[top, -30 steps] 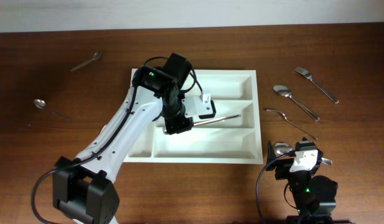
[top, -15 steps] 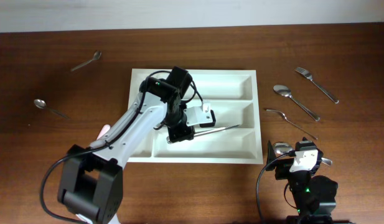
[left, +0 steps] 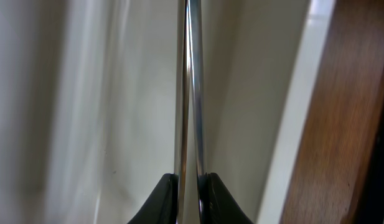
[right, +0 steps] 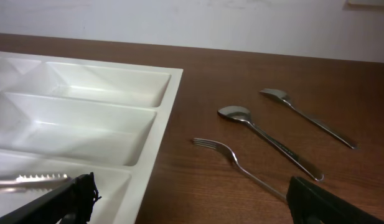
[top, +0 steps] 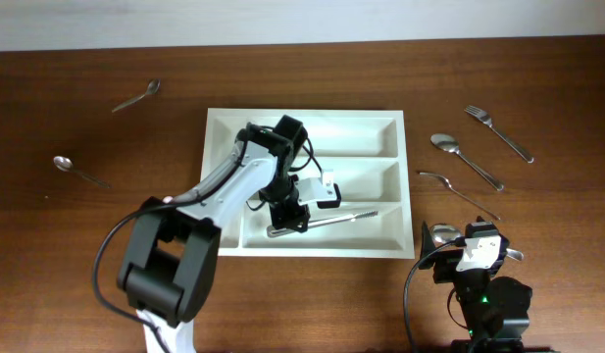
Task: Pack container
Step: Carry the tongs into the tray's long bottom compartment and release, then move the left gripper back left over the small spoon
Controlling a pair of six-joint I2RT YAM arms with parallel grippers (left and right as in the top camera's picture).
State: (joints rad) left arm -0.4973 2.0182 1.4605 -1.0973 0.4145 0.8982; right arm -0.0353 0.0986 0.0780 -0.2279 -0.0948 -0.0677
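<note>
Right tool (right: 195,202) sits at the near right edge of the wooden surface (top: 47,245), jaws spread wide, nothing between them. The white cutlery tray (top: 361,137) lies mid-surface, just beyond it and to its left. Left tool (left: 190,190) is inside the tray's long near compartment, clamped on the joined end of a pair of metal tongs. The tongs run lengthwise along that compartment with their serrated tips toward the right end. Floor contact: can't tell. Right of the tray, going farther: fork (top: 459,193), spoon (top: 466,160), second fork (top: 498,133), none touching. Far left, two teaspoons, nearer (top: 79,172) and farther (top: 137,95), both well apart from the tray.
</note>
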